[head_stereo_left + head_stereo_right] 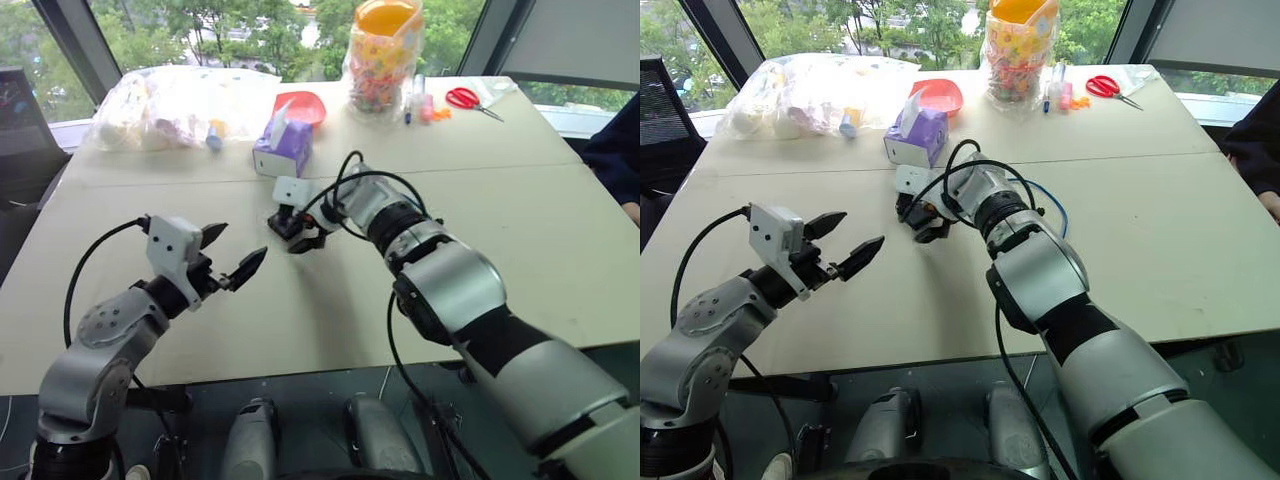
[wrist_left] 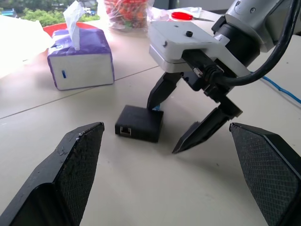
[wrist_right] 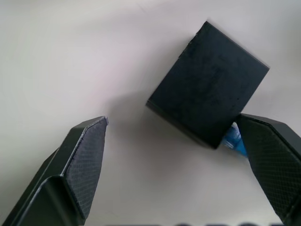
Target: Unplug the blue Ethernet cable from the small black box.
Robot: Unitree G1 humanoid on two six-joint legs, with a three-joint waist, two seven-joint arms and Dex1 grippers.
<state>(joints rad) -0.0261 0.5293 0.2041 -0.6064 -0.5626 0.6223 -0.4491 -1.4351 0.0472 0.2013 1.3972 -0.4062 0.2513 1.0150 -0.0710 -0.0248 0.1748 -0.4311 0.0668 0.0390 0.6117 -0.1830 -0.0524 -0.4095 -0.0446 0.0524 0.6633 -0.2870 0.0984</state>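
Where views differ: left wrist view shows the small black box (image 2: 139,123) socket (empty).
Box: beside right gripper (image 2: 184,120), released.
Left gripper (image 1: 232,252): released.
Blue Ethernet cable (image 3: 233,139): behind box.

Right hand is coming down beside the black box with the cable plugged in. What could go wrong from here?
1. The small black box lies loose on the table; the left hand hovers open, apart from it, so pulling may drag the box along.
2. The blue Ethernet cable plug sits beside one finger of the open right hand, which is beside the box; closing could push the box instead.
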